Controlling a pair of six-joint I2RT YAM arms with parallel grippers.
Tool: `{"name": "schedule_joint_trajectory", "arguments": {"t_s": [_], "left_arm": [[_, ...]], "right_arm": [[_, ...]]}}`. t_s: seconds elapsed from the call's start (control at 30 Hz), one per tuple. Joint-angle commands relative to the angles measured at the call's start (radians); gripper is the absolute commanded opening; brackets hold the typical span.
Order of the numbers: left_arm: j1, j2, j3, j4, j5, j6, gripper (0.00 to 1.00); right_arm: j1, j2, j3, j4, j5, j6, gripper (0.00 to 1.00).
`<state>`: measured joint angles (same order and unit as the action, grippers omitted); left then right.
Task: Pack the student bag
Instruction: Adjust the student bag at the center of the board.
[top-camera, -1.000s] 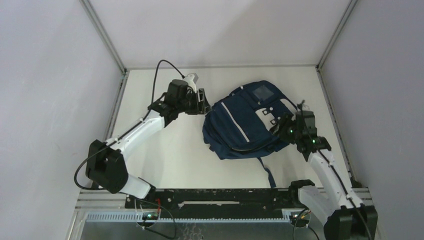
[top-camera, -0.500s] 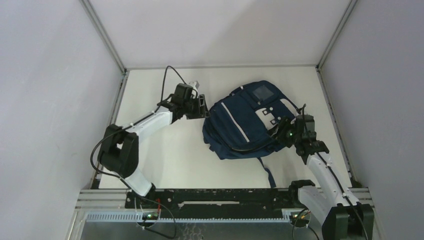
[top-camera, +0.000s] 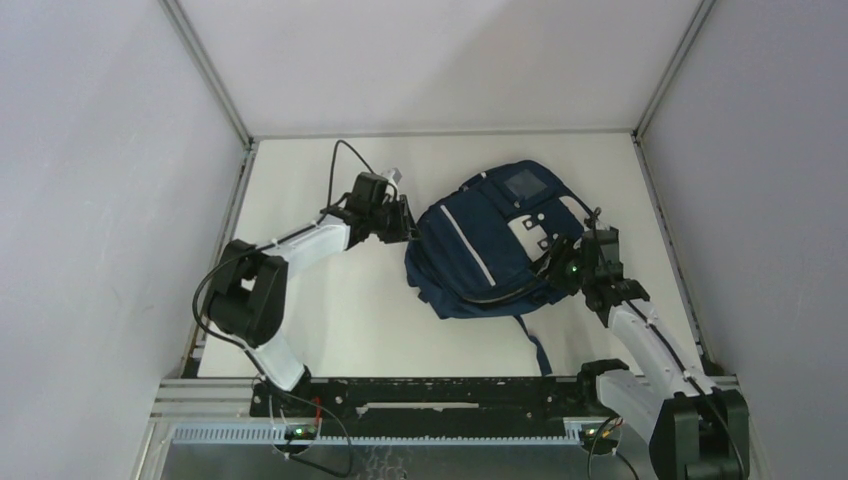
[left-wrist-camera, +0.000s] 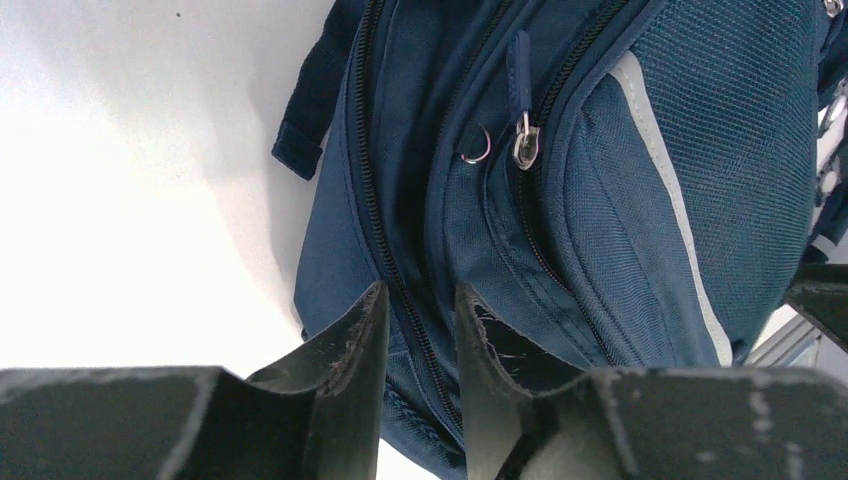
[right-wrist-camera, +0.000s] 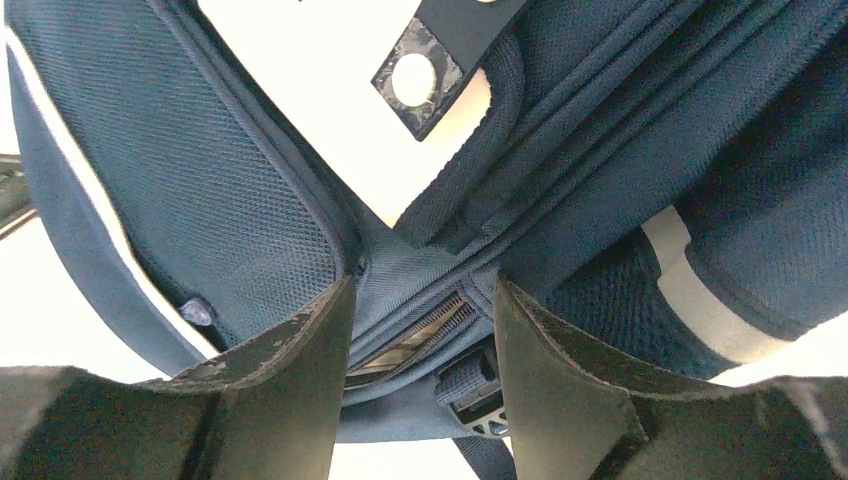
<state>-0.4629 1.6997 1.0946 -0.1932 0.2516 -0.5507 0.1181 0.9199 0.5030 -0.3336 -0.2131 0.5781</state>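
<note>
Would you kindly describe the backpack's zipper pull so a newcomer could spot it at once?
Find the navy backpack on the white table. On its side facing the left tool, zippers run side by side. The pull is silver with a blue cloth tab, unlike the bare wire ring beside it.

Student bag (top-camera: 490, 245) centre-right on table (top-camera: 330, 320); left jaws at its left edge, right jaws opposite.
</note>
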Motion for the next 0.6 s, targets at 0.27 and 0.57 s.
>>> {"name": "schedule_joint_trajectory", "arguments": {"t_s": [0.27,0.57], "left_arm": [[-0.138,-0.158,-0.307,0.139,0.035,-0.112,0.33],[-0.542,-0.207,-0.237,0.175,-0.024,-0.190,0.40]], "right_arm": [[0.067,0.319,0.067,0.321,0.009,0.039,0.59],[0.162,0.753,0.477,0.324,-0.148,0.003,0.60]]}}
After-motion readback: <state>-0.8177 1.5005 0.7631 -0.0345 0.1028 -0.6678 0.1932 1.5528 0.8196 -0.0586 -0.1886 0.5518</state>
